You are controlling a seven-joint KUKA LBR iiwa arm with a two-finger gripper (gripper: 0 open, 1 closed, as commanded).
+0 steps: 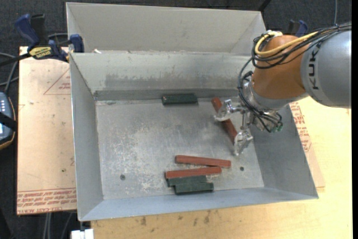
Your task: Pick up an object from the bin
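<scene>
Grey metal bin (84,120). Right of centre, a reddish-brown bar (229,129) lies on the floor, slanting from back-left to front-right. The gripper (232,126) hangs directly over it, fingers apart, seemingly lined up along the bar's length rather than across it.

dark block (179,99) at back, reddish bars (202,162) in front

One camera high above the bin (140,131), looking down, tilted slightly from its near side, whole bin in frame, arm (330,67) at right edge.
</scene>
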